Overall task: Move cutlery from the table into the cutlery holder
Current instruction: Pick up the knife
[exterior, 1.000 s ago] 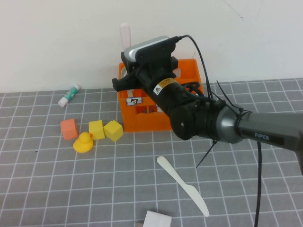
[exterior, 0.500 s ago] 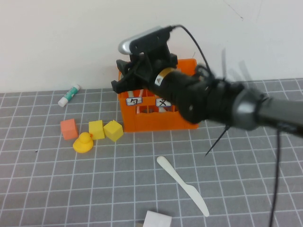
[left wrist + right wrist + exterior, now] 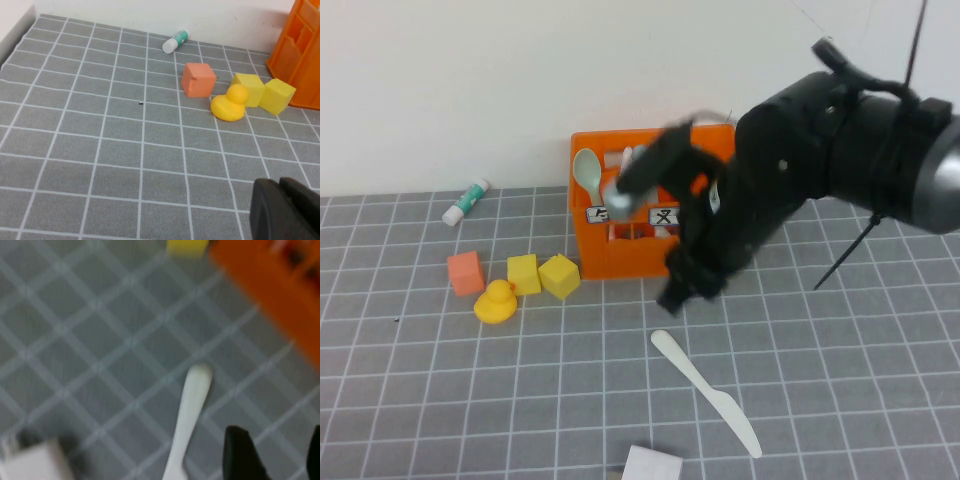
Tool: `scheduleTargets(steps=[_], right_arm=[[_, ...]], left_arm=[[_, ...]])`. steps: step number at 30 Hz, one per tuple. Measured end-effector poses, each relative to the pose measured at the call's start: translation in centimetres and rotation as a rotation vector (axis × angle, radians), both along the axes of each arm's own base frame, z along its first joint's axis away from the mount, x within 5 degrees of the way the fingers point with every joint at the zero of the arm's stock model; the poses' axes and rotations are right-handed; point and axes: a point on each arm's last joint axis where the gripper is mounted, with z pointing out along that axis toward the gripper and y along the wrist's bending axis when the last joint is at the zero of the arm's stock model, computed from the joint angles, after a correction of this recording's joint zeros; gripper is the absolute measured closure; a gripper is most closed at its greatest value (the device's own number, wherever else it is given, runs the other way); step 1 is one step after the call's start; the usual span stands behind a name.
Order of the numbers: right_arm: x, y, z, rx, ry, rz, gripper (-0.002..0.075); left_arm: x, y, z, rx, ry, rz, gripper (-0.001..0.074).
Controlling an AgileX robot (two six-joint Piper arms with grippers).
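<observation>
Since tilting off holder (image 3: 650,215), right tool (image 3: 682,285) open above knife (image 3: 705,390)

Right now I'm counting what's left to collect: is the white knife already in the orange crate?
No, the knife lies flat on the table, in front of the crate.

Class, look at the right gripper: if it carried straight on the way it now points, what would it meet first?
Probably the cream-white knife lying on the table. The right gripper, open and empty, points down just beyond the knife's handle end, in front of the cutlery holder. Depth is unclear; it might touch bare table beside it.
</observation>
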Motion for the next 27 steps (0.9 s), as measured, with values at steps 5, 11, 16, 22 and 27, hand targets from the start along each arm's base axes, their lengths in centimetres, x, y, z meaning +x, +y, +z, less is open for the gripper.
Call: scheduleTargets(steps=[5, 11, 16, 22, 27], right_arm=[[-0.2, -0.2, -3.5, -0.141, 0.162, 0.0, 0.044], [0.1, 0.6, -8.2, -0.188, 0.288, -0.009, 0.0396], [0.2, 1.5, -10.9, -0.199, 0.311, -0.006, 0.0379], [0.8, 2.3, -12.3, -0.151, 0.267, -0.031, 0.0376], [1.2, 2.4, -13.5, -0.156, 0.25, -0.043, 0.0374]], left_arm=[[0.0, 0.0, 0.0, 0.0, 0.0, 0.0, 0.0736], [0.0, 0.0, 0.0, 0.0, 0.0, 0.0, 0.0736], [0.0, 0.0, 0.0, 0.0, 0.0, 0.0, 0.0736], [0.0, 0.0, 0.0, 0.003, 0.0, -0.001, 0.0736], [0.0, 0.0, 0.0, 0.003, 0.0, -0.001, 0.0736]])
